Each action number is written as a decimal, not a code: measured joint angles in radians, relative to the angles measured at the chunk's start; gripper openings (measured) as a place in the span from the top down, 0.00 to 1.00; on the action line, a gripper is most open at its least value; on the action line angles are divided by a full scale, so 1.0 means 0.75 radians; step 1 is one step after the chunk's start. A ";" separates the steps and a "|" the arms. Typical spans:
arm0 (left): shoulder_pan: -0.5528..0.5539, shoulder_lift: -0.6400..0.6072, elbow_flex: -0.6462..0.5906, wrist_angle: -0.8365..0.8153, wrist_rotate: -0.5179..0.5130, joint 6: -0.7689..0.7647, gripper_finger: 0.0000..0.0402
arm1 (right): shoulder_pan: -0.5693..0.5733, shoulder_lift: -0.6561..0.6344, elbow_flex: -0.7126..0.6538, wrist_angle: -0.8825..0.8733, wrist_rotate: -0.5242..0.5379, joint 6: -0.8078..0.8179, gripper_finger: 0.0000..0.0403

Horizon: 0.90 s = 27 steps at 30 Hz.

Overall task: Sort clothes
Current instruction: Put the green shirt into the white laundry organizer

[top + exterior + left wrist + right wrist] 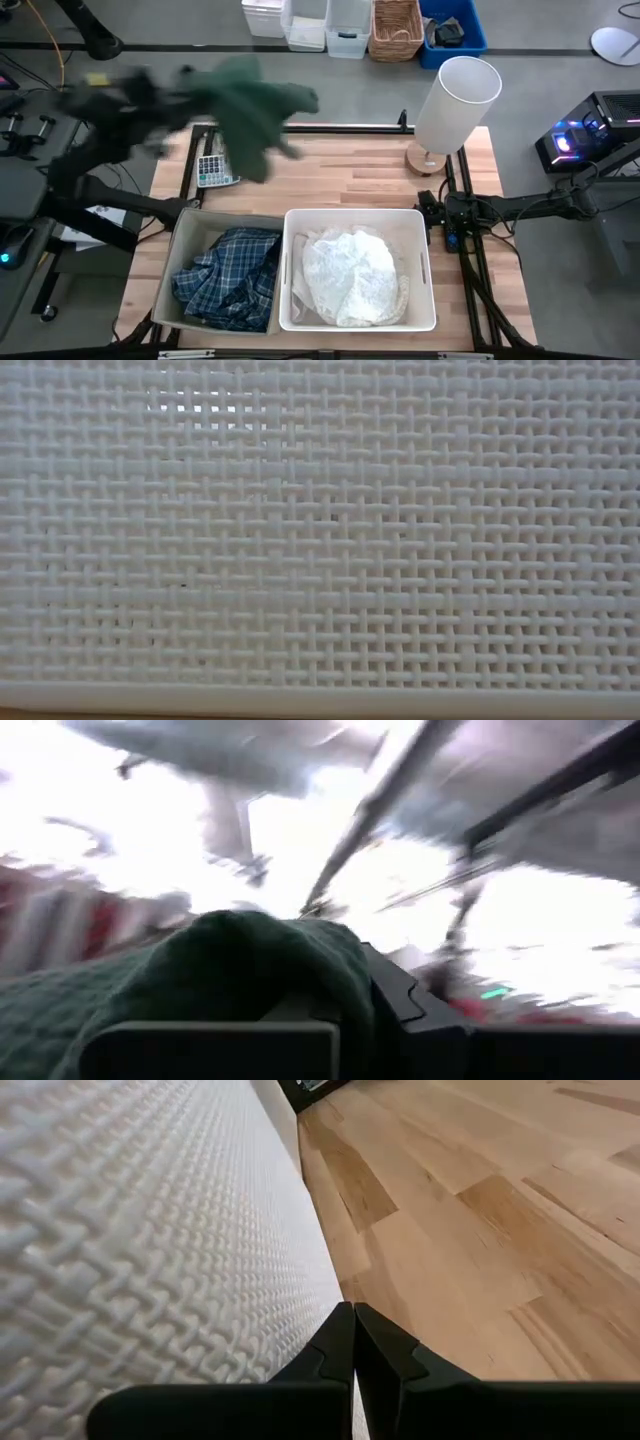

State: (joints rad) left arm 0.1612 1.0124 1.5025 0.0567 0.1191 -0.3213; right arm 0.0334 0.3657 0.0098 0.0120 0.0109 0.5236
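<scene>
My left gripper (195, 92) is raised over the table's far left corner and shut on the dark green garment (250, 110). The garment also shows in the left wrist view (230, 990). A blue-white plaid shirt (230, 275) lies in the beige bin (168, 270). White clothes (350, 275) lie in the white plastic bin (428, 280). My right gripper (354, 1335) is shut and low over the table, close beside the white bin's right wall (150, 1260); it also shows in the high view (432, 210). My left gripper holds the dark green garment by a bunched part (300, 970) that drapes over the fingers and hides the place of contact. The garment is lifted clear of the table and trails from the gripper toward the table's middle.
The white bin's woven wall (320, 540) fills the low view. A calculator (212, 165) lies at the table's far left and a white cylinder lamp (455, 100) stands at the far right. Storage boxes and a wicker basket (395, 30) stand beyond the far edge.
</scene>
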 joint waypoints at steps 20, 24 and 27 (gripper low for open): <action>-0.816 0.010 0.101 -0.203 0.492 -0.257 1.00 | 0.000 0.000 0.000 0.000 0.000 0.000 1.00; -0.952 0.129 0.071 -0.212 0.385 -0.152 1.00 | 0.000 0.000 0.000 -0.001 0.000 0.000 1.00; -0.990 0.225 0.059 -0.158 0.339 -0.129 1.00 | 0.000 0.000 0.000 0.000 0.000 0.000 1.00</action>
State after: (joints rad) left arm -0.5816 1.1808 1.5471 -0.0616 0.3733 -0.4179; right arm 0.0334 0.3660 0.0101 0.0117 0.0109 0.5236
